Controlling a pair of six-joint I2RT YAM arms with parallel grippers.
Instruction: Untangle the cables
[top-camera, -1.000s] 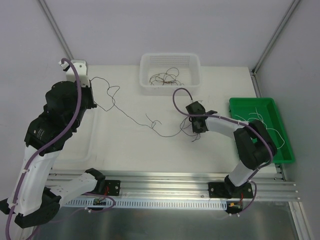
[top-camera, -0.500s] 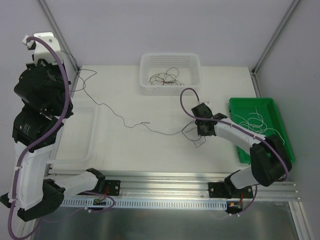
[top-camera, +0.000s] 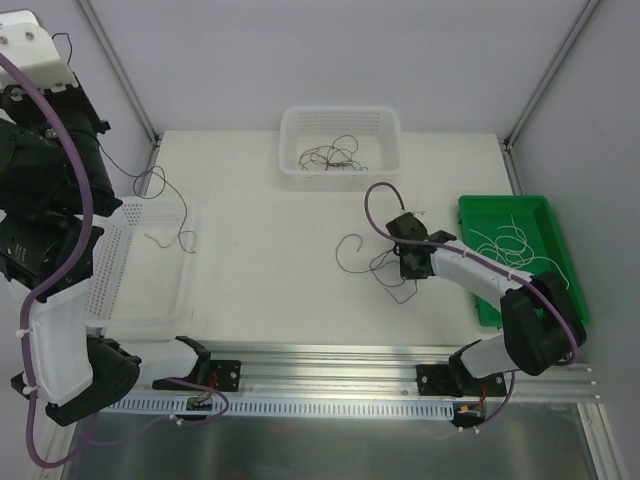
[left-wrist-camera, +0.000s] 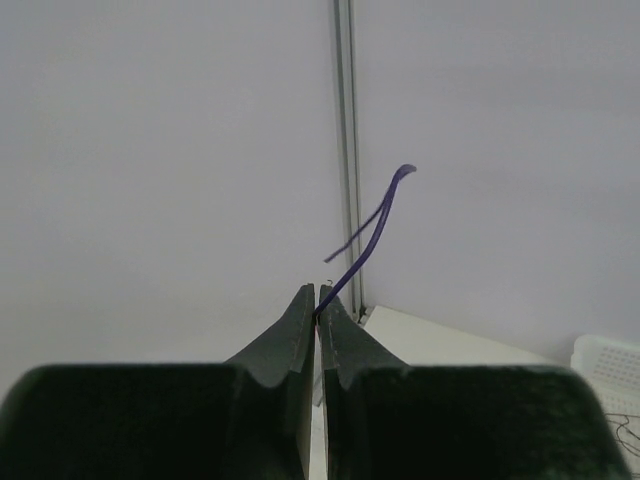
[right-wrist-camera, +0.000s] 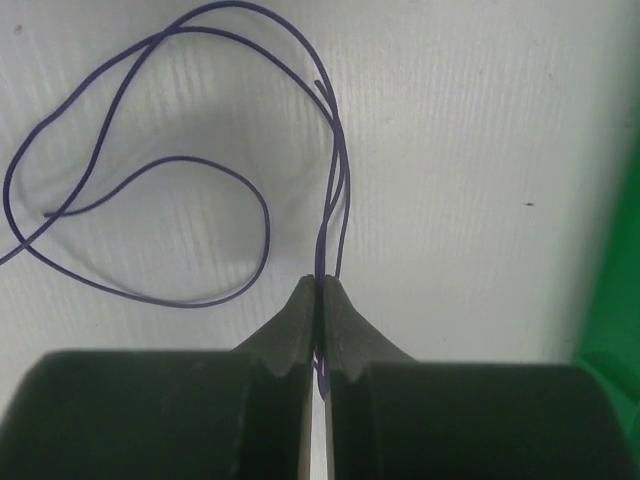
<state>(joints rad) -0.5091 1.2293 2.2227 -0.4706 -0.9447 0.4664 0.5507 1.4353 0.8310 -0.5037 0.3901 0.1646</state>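
Observation:
My left arm (top-camera: 45, 160) is raised high at the far left. In its wrist view the left gripper (left-wrist-camera: 318, 298) is shut on a thin purple cable (left-wrist-camera: 360, 253) whose short end sticks up past the fingertips. From above, that cable (top-camera: 186, 225) hangs down in loose curls over the white tray (top-camera: 120, 300) at the left. My right gripper (top-camera: 405, 258) sits low on the table right of centre, shut on purple cables (right-wrist-camera: 343, 190) that loop out on the white surface (top-camera: 339, 255). The right gripper (right-wrist-camera: 318, 285) pinches two strands side by side.
A white basket (top-camera: 290, 125) at the back centre holds a small tangle of dark cables (top-camera: 330, 155). The green tray (top-camera: 470, 210) at the right holds white cables (top-camera: 510, 240). Frame posts stand at both back corners.
The left arm has swung up and left, and its cable, stretched across the table before, has come free of the right gripper's bundle and now hangs over the left tray. The right gripper has barely shifted.

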